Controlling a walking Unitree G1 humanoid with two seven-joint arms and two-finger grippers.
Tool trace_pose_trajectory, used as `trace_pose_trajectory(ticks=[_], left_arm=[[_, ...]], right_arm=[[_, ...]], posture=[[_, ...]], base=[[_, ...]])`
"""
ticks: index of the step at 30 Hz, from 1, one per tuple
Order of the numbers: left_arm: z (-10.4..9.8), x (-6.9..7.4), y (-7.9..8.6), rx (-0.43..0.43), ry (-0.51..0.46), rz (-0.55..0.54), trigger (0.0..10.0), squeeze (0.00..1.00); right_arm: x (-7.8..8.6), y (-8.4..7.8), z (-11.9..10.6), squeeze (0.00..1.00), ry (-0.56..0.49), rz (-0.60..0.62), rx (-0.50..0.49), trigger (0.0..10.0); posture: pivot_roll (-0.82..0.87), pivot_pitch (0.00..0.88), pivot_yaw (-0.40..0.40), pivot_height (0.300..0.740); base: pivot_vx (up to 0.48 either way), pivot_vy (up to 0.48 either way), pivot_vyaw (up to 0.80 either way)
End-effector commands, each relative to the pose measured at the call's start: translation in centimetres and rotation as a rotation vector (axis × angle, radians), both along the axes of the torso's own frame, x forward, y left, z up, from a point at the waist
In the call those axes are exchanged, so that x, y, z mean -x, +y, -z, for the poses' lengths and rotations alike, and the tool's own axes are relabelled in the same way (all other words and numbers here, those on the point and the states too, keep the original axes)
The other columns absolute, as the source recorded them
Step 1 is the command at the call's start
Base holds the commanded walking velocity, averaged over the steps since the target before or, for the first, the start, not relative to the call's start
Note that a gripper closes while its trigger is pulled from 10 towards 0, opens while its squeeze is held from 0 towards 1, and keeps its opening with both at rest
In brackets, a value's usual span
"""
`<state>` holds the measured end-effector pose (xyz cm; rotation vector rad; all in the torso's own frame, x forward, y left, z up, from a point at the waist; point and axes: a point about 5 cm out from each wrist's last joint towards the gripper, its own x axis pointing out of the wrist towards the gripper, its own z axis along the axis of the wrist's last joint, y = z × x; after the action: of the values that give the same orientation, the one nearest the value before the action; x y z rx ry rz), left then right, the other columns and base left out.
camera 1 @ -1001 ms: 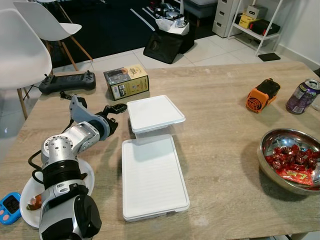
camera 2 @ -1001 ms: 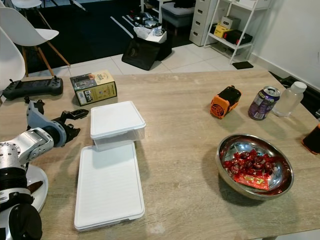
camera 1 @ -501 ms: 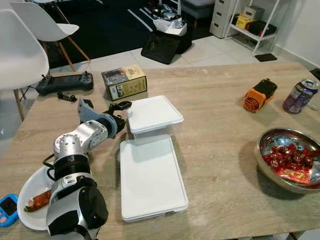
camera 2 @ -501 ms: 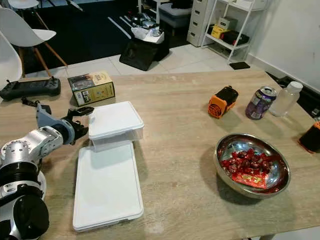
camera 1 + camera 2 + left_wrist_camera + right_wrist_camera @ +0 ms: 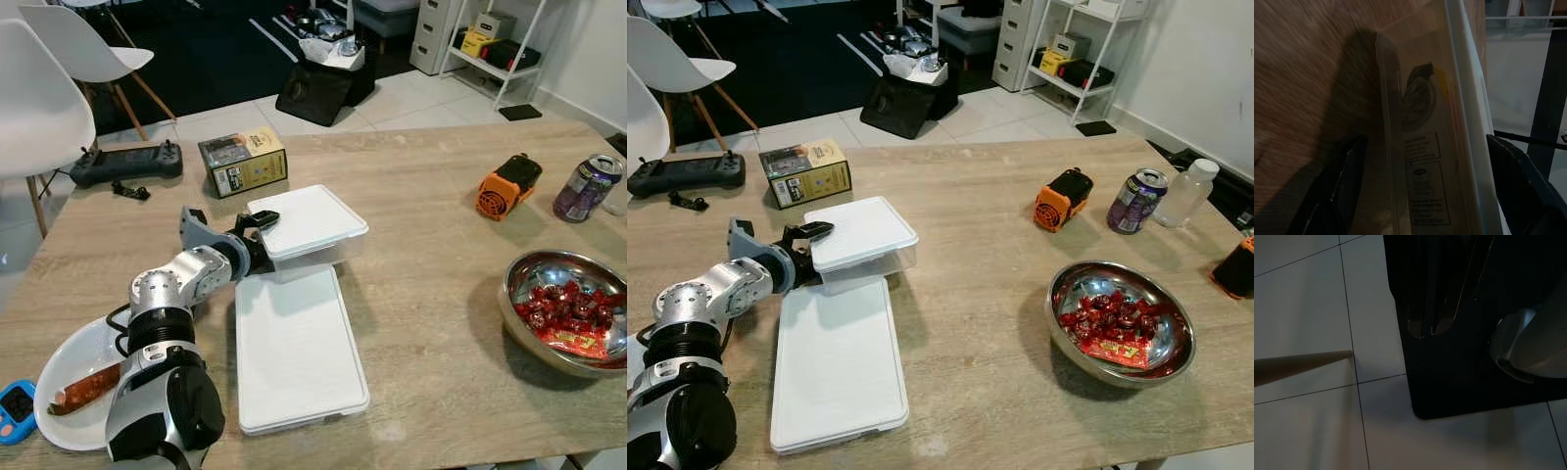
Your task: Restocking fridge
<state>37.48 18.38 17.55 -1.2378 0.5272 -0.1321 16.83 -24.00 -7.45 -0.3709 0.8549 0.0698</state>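
Note:
A small clear container with a white lid [image 5: 318, 217] sits on the wooden table [image 5: 431, 235], its near end resting against a large flat white-lidded container [image 5: 294, 348]. My left gripper [image 5: 261, 238] is at the small container's left end, one finger on the lid and the other lower down, clear of the wall. In the left wrist view the container [image 5: 1425, 147] stands between the two black fingers [image 5: 1332, 196], the right one close at the lid, the left one with a gap. The small container looks slightly turned. My right arm hangs idle over the tiled floor [image 5: 1303, 298].
A white plate [image 5: 47, 364] with a sausage lies by my left arm, a blue timer [image 5: 15, 409] beside it. A steel bowl [image 5: 516, 294] of red sweets, an orange device [image 5: 507, 186], a can [image 5: 586, 188] and a bottle [image 5: 1187, 193] stand right. A cardboard box [image 5: 243, 162] and controller [image 5: 125, 162] lie behind.
My left gripper has moved right along the table and reached the small container's left end, with its fingers now above and below the lid edge. The container has turned and shifted slightly right.

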Motion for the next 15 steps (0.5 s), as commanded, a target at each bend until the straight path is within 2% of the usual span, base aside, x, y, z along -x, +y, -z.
trace_pose_trajectory(ticks=[1, 6, 7, 15], left_arm=[[0.72, 0.20, -1.08, 0.015, 0.027, 0.033, 10.0, 0.00], [1.14, 0.11, -1.59, 0.021, 0.032, 0.039, 10.0, 0.00], [1.18, 0.07, -1.53, 0.016, 0.030, 0.036, 0.0, 0.00], [0.87, 0.03, -1.02, 0.005, 0.006, 0.019, 0.0, 0.00]], right_arm=[[0.63, 0.05, 0.29, 0.00, 0.016, 0.004, -0.003, 10.0], [0.40, 0.09, 0.21, 0.00, 0.014, 0.000, -0.004, 10.0], [0.25, 0.09, 0.15, 0.00, 0.010, 0.001, -0.004, 10.0], [0.25, 0.09, 0.15, 0.00, 0.010, 0.002, -0.003, 10.0]], posture=[[-0.05, 0.117, -0.004, 0.740], [-0.05, 0.117, -0.006, 0.740], [-0.05, 0.117, -0.007, 0.740], [-0.04, 0.120, -0.008, 0.740]], base=[[0.000, 0.000, 0.00], [0.000, 0.000, 0.00], [0.000, 0.000, 0.00], [0.000, 0.000, 0.00]])
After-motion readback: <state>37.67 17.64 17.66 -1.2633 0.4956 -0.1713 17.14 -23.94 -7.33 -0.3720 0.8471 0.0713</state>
